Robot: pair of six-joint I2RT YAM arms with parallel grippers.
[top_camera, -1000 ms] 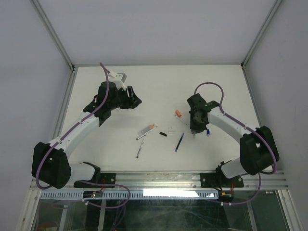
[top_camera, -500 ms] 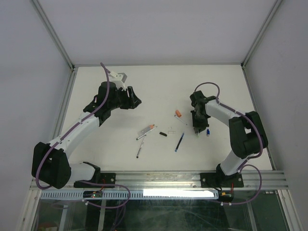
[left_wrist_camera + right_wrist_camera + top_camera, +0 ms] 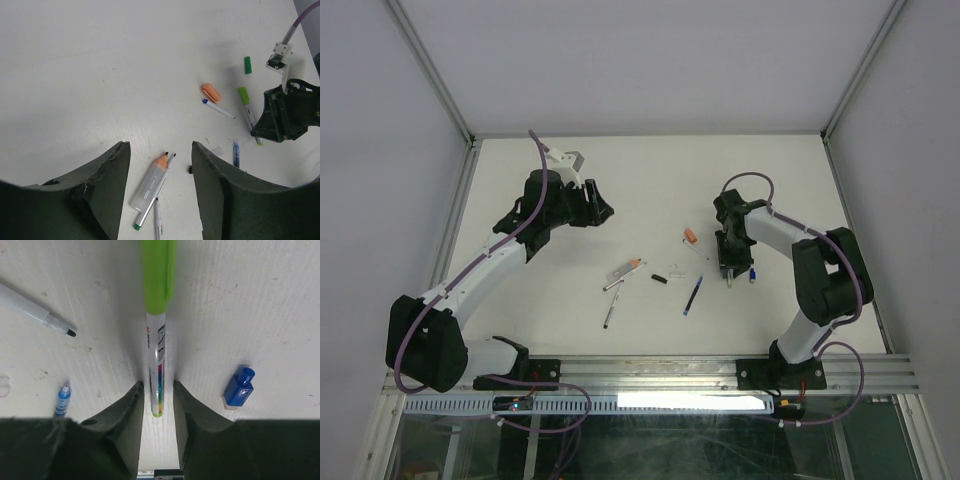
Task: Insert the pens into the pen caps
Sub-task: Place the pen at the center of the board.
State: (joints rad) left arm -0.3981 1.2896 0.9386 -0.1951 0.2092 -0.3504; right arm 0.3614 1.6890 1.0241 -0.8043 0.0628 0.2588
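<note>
A pen wearing a light green cap lies on the table between the fingers of my right gripper. The jaws are open, with a thin gap on each side of the barrel. A blue cap lies just to its right, and a blue pen and a white pen to its left. My left gripper hovers open and empty over an orange-tipped pen and two thin pens. An orange cap, a dark green cap and a black cap lie loose.
The white table is walled at the back and both sides. A metal rail runs along its near edge by the arm bases. The pens and caps are scattered across the middle, between the two arms.
My right gripper's jaws have parted and let go of the green-capped pen, which now rests on the table. The right arm has folded in closer. The left arm has stayed still.
</note>
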